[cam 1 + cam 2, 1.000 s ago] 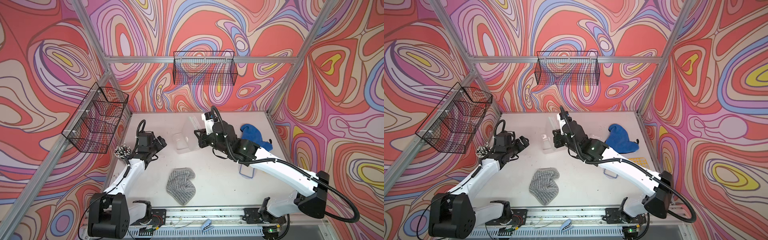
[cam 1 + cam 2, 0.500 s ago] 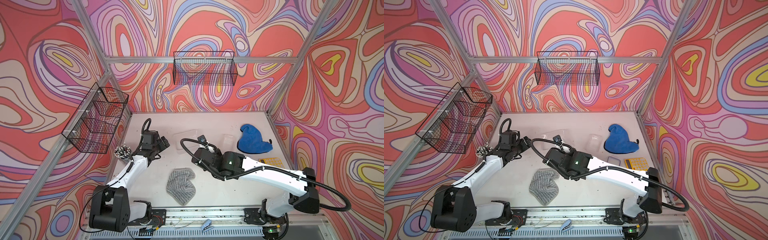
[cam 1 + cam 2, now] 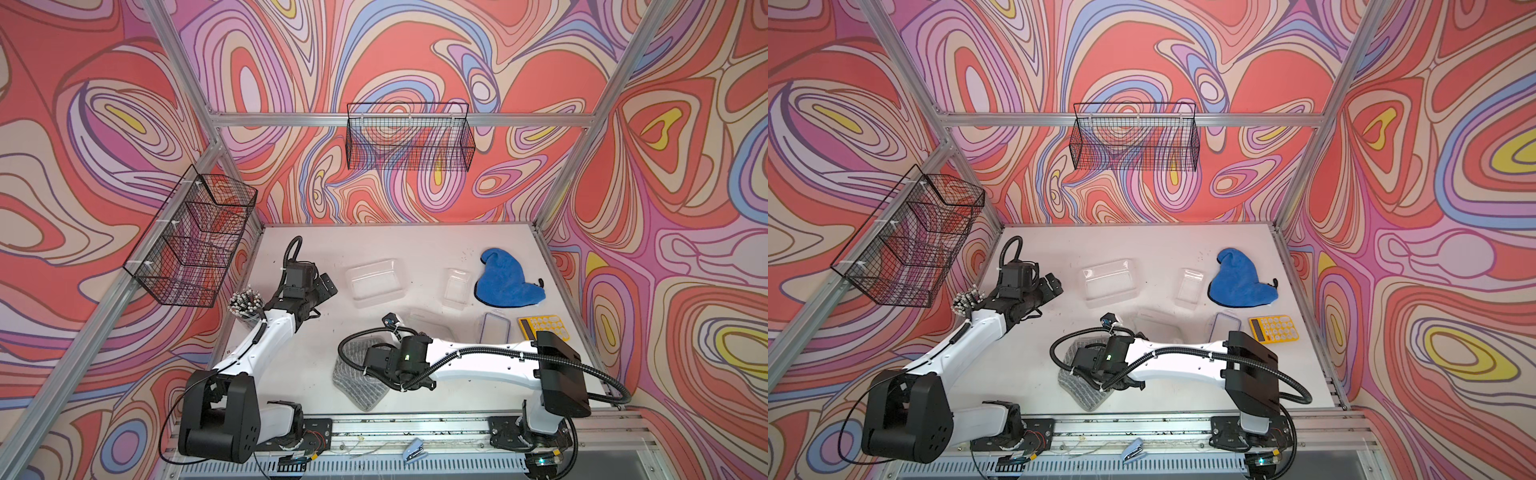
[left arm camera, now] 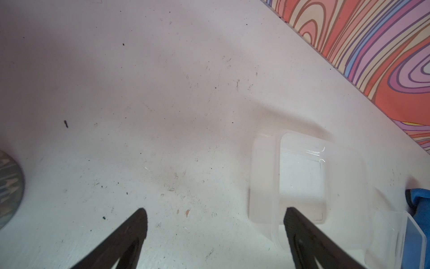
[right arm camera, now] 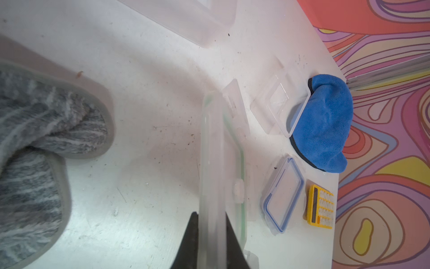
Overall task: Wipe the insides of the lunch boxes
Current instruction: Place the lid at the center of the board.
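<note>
Our right tool (image 5: 210, 215) pinches the green-rimmed lid (image 5: 213, 144), left tool (image 4: 215, 209) wide near the large lunch box (image 4: 302, 177); next we need the grey cloth (image 5: 35, 139).

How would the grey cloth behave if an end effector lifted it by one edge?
The grey cloth lies folded over itself in soft curves, so it is probably floppy and would droop. Its fuzzy pile suggests little slipping in a grip. Its thin hemmed edge suggests it is light, so a push would likely bunch it rather than slide it whole.
</note>
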